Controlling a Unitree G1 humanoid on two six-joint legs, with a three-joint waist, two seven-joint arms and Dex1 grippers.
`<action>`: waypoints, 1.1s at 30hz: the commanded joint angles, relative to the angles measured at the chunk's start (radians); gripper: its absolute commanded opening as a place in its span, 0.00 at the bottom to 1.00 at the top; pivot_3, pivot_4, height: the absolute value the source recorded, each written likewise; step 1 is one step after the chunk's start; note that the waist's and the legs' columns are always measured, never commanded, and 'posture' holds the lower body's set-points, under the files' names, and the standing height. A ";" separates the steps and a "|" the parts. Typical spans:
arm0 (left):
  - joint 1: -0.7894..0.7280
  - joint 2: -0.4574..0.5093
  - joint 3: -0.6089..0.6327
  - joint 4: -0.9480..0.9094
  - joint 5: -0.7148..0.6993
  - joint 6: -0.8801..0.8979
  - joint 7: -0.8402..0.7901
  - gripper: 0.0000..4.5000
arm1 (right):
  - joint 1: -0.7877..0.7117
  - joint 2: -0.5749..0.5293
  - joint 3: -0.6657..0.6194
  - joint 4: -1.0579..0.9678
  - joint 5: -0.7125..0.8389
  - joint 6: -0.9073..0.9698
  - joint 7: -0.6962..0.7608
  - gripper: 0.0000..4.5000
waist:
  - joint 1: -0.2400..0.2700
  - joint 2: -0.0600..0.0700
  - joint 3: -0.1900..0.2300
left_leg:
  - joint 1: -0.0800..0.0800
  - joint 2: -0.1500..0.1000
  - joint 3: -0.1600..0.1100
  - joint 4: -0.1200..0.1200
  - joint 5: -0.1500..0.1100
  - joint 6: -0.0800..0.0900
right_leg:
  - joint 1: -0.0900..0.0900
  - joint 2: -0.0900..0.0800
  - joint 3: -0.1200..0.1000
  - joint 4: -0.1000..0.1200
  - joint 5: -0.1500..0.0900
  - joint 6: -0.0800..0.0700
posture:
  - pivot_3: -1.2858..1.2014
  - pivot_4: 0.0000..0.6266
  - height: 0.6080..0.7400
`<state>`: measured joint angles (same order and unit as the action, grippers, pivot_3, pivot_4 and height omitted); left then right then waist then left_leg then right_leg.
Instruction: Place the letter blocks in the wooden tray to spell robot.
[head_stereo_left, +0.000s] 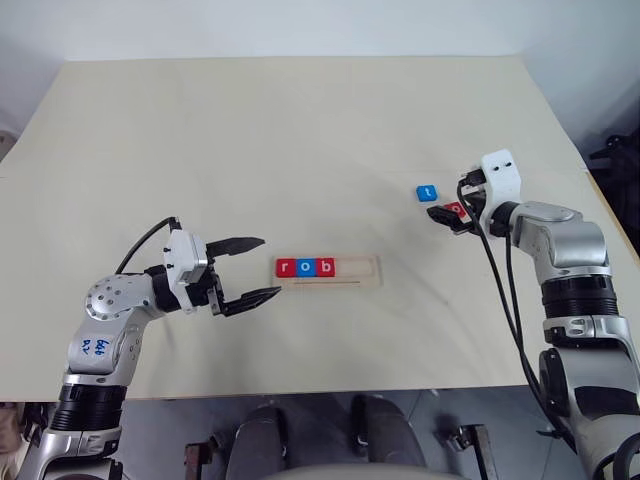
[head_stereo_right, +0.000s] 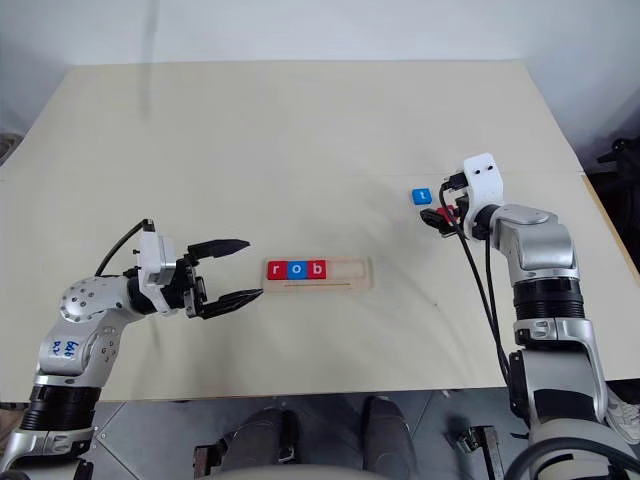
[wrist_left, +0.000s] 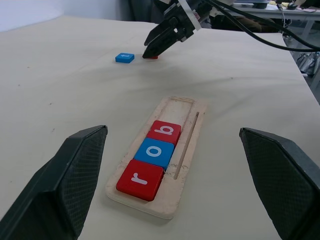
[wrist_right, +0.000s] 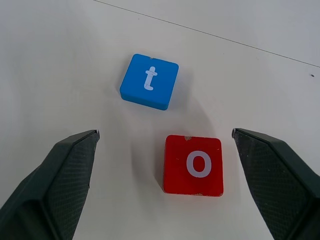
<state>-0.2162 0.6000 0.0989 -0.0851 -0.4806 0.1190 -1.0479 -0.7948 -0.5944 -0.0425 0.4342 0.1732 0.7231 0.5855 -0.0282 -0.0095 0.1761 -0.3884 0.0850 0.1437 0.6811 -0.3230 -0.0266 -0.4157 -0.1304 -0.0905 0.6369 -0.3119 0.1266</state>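
The wooden tray (head_stereo_left: 362, 272) lies at the table's middle, its left part holding three letter blocks: red r (head_stereo_left: 286, 267), blue o (head_stereo_left: 306, 267) and red b (head_stereo_left: 326, 267). To its left my left gripper (head_stereo_left: 270, 266) is open, pointing at the tray's end without touching it. At the right, a blue t block (wrist_right: 149, 81) and a red o block (wrist_right: 194, 165) lie flat on the table. My right gripper (head_stereo_left: 445, 218) hovers open over the red o block (head_stereo_left: 456, 209), fingers (wrist_right: 65, 175) spread wide on either side and apart from it.
The tray's right half (wrist_left: 182, 107) is bare, with a thin groove along one side. The pale table (head_stereo_left: 300, 130) stretches wide behind the tray. Its front edge runs close below both arms, and black cables (head_stereo_left: 500, 280) hang along my right arm.
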 joint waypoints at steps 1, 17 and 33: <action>-0.003 -0.001 0.012 -0.031 -0.011 -0.009 0.000 1.00 | -0.020 -0.011 -0.016 0.005 -0.010 -0.012 -0.012 0.99 | 0.000 0.000 0.000 | 0.000 0.000 0.000 0.000 0.000 0.000 | 0.000 0.000 0.000 0.000 0.000 0.000 | 0.52 0.24 1.00; -0.009 -0.003 0.012 -0.030 -0.010 -0.008 0.006 1.00 | -0.050 -0.007 0.000 0.152 -0.034 -0.047 0.017 0.47 | 0.000 0.000 0.000 | 0.000 0.000 0.000 0.000 0.000 0.000 | 0.000 0.000 0.000 0.000 0.000 0.000 | 0.52 0.24 1.00; -0.040 -0.027 -0.029 0.012 -0.013 0.001 -0.032 1.00 | 0.382 0.058 -0.248 -0.872 0.166 0.636 -0.125 0.33 | 0.004 0.000 0.000 | -0.001 0.000 0.000 -0.001 0.000 0.000 | -0.001 0.000 0.000 0.000 0.000 0.000 | 0.52 0.24 1.00</action>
<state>-0.2409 0.5780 0.0704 -0.0631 -0.4847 0.1245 -1.0716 -0.4295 -0.5580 -0.2561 -0.3260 0.3075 1.2890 0.4900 -0.0241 -0.0098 0.1758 -0.3894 0.0850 0.1432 0.6806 -0.3235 -0.0263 -0.4166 -0.1302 -0.0903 0.6366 -0.3117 0.1269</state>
